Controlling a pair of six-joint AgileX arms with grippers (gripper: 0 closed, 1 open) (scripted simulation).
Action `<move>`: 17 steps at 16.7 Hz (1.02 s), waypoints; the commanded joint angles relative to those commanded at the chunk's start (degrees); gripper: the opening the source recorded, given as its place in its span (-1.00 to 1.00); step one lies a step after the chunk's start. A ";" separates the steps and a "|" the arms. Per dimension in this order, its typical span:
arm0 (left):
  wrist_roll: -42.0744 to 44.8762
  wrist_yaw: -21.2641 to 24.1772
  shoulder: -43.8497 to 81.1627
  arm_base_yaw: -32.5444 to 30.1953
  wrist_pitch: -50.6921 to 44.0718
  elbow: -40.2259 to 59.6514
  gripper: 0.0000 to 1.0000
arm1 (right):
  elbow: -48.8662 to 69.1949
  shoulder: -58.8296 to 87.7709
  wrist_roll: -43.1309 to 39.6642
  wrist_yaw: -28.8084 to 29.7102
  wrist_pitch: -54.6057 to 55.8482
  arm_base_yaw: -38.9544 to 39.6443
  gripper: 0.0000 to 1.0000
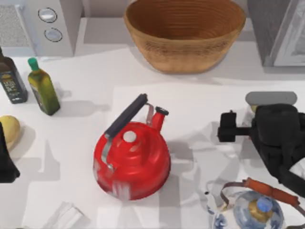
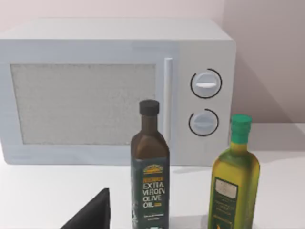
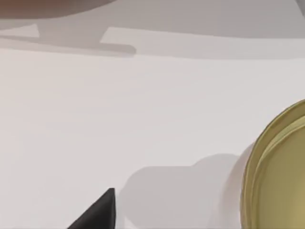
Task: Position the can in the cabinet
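The can shows its dull gold round top (image 3: 281, 171) at the edge of the right wrist view, standing on the white table; in the top view only a sliver of it (image 1: 253, 109) peeks out under my right arm. My right gripper (image 1: 252, 125) hovers over the can at the table's right side, open, with one black fingertip (image 3: 97, 212) in sight and apart from the can. The cabinet (image 1: 281, 28), with a speckled grey panel and a white framed door, stands at the back right. My left gripper (image 1: 5, 162) is parked at the left edge, open.
A red kettle (image 1: 133, 160) sits mid-table, a wicker basket (image 1: 185, 33) behind it. At back left are a white microwave (image 2: 114, 86), a dark oil bottle (image 2: 150, 176) and a green one (image 2: 234, 181). A blue-white pot (image 1: 257, 212) stands near my right arm.
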 joint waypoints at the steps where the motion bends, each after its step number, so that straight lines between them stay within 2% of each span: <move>1: 0.00 0.00 0.00 0.00 0.00 0.00 1.00 | 0.00 0.00 0.00 0.00 0.00 0.00 0.55; 11: 0.00 0.00 0.00 0.00 0.00 0.00 1.00 | 0.00 0.00 0.00 0.00 0.00 0.00 -0.96; 17: 0.00 0.00 0.00 0.00 0.00 0.00 1.00 | 0.00 0.00 0.00 0.00 0.00 0.00 -1.00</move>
